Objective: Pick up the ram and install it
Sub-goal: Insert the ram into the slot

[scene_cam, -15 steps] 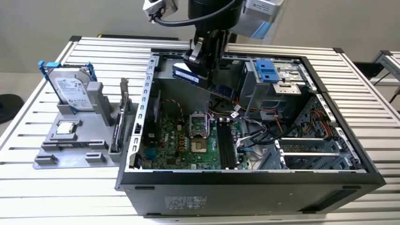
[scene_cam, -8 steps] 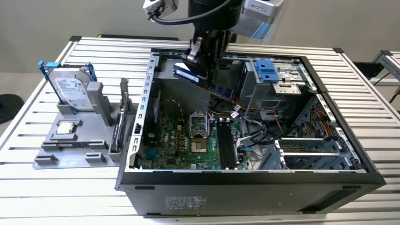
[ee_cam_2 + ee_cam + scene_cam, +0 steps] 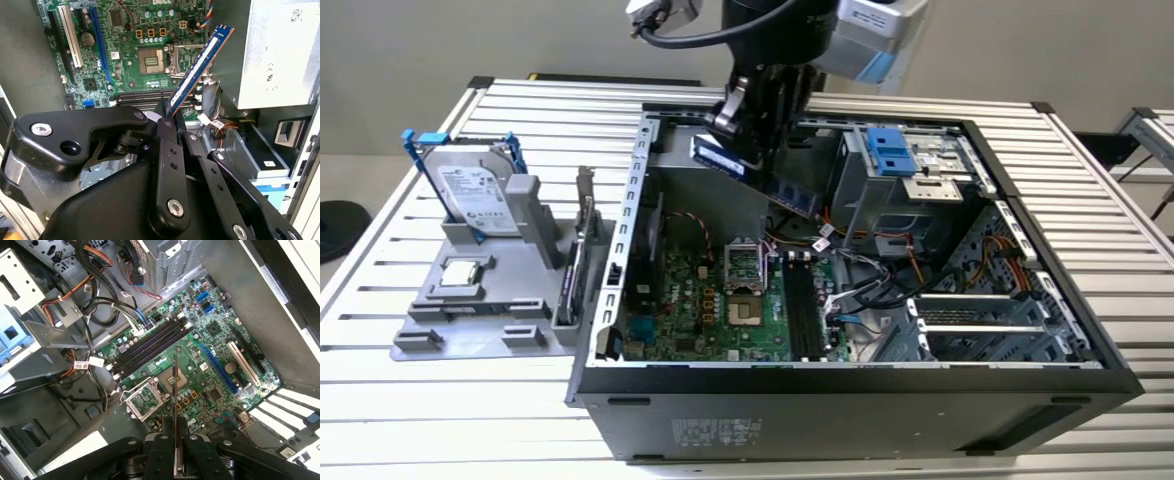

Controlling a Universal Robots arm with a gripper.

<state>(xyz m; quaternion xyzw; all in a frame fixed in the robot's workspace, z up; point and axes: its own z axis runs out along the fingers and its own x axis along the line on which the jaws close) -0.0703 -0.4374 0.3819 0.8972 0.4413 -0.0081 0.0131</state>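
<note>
The ram (image 3: pixel 794 197) is a slim greenish-blue stick with dark chips. My gripper (image 3: pixel 754 148) is shut on it and holds it tilted over the open computer case (image 3: pixel 607 300). In the second wrist view the ram (image 3: pixel 200 65) sticks out slantwise from my gripper (image 3: pixel 172 117) above the motherboard (image 3: pixel 125 75). In the first wrist view the ram (image 3: pixel 175 390) appears edge-on, rising from my gripper (image 3: pixel 176 439) over the CPU socket (image 3: pixel 142 400). The black memory slots (image 3: pixel 150 347) lie beside that socket, apart from the ram. The same slots (image 3: pixel 801 310) run along the board in the exterior view.
On the exterior view's left, a grey holder (image 3: pixel 507 300) carries a silver hard drive (image 3: pixel 474 195) in a blue frame, a CPU chip (image 3: pixel 460 275) and an upright card (image 3: pixel 580 250). Inside the case are a metal drive cage (image 3: pixel 907 160) and loose cables (image 3: pixel 881 285). Everything stands on a slatted table (image 3: pixel 454 420).
</note>
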